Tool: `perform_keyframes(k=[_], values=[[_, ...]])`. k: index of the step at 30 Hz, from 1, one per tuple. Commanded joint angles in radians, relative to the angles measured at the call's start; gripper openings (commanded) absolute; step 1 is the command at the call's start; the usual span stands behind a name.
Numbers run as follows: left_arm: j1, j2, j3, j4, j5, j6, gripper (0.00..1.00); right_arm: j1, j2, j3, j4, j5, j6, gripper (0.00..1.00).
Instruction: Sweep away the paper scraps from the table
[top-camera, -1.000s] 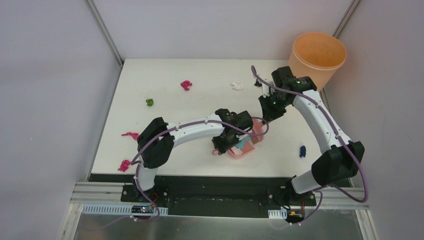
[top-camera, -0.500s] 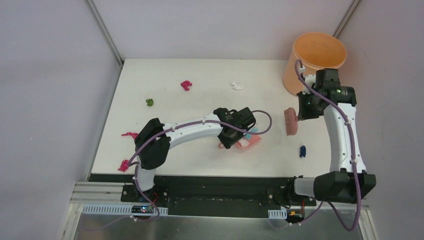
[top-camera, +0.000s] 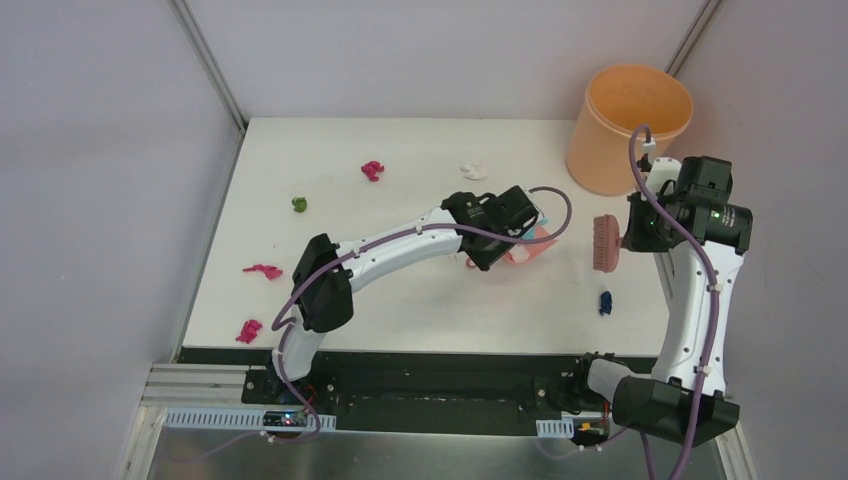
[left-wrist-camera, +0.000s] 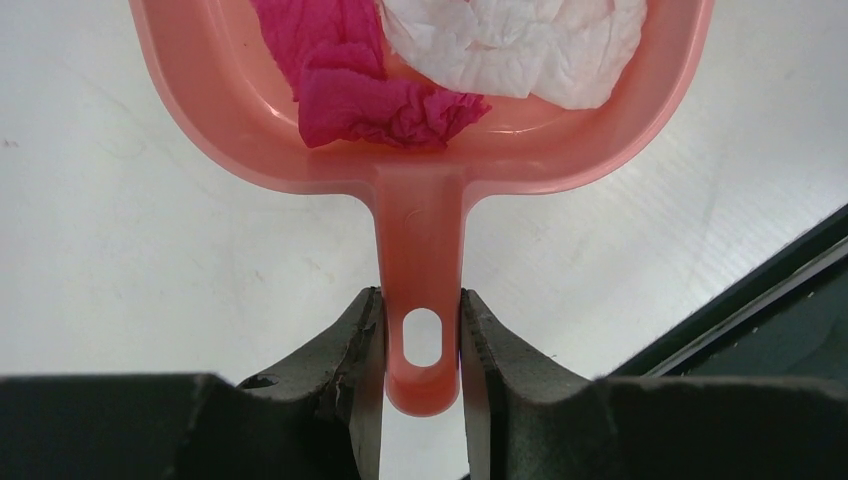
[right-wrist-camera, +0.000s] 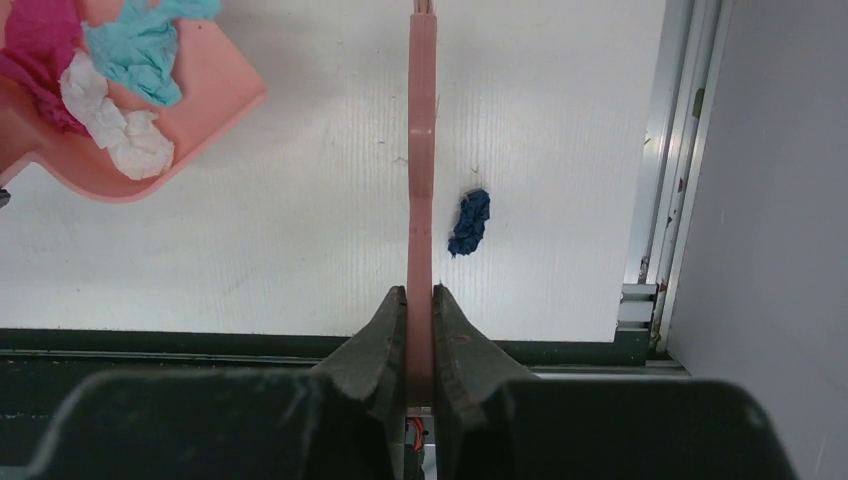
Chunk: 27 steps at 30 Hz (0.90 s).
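My left gripper (left-wrist-camera: 421, 340) is shut on the handle of the pink dustpan (left-wrist-camera: 230, 130), held mid-table (top-camera: 530, 250). The pan holds magenta (left-wrist-camera: 380, 105), white (left-wrist-camera: 510, 45) and teal (right-wrist-camera: 145, 45) paper scraps. My right gripper (right-wrist-camera: 421, 310) is shut on the pink hand brush (right-wrist-camera: 421, 150), whose head (top-camera: 605, 243) hangs near the table's right side. A dark blue scrap (right-wrist-camera: 468, 222) lies just in front of the brush. Loose scraps lie on the white table (top-camera: 400, 300): magenta (top-camera: 372, 170), white (top-camera: 473, 171), green (top-camera: 299, 204), and magenta ones (top-camera: 261, 270) at the left.
The orange bucket (top-camera: 628, 125) stands at the back right corner, just behind the right wrist. Another magenta scrap (top-camera: 248, 330) lies at the front left corner. The black strip (top-camera: 420, 355) runs along the front edge. Grey walls close in on both sides.
The left arm carried the dustpan with its scraps back and to the right. The right arm swung the brush away from the pan toward the table's right edge.
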Motion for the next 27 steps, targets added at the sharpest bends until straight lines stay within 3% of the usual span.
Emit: perform_keyframes(k=[1, 5, 11, 19, 27], values=[[-0.008, -0.077, -0.036, -0.146, 0.016, -0.006, 0.00, -0.002, 0.018, 0.008, 0.061, -0.078, -0.054, 0.00], [-0.007, -0.135, -0.092, -0.223, 0.059, -0.001, 0.00, 0.073, 0.097, 0.017, 0.109, -0.072, -0.025, 0.00], [-0.004, -0.172, -0.179, -0.283, 0.060, -0.022, 0.00, 0.276, 0.229, 0.062, 0.221, 0.097, 0.003, 0.00], [0.051, -0.174, -0.250, -0.200, 0.175, -0.060, 0.00, 0.398, 0.528, 0.266, 0.286, 0.223, -0.029, 0.00], [0.068, -0.059, -0.215, -0.187, 0.175, -0.020, 0.00, 0.443, 0.668, 0.328, 0.271, 0.068, -0.113, 0.00]])
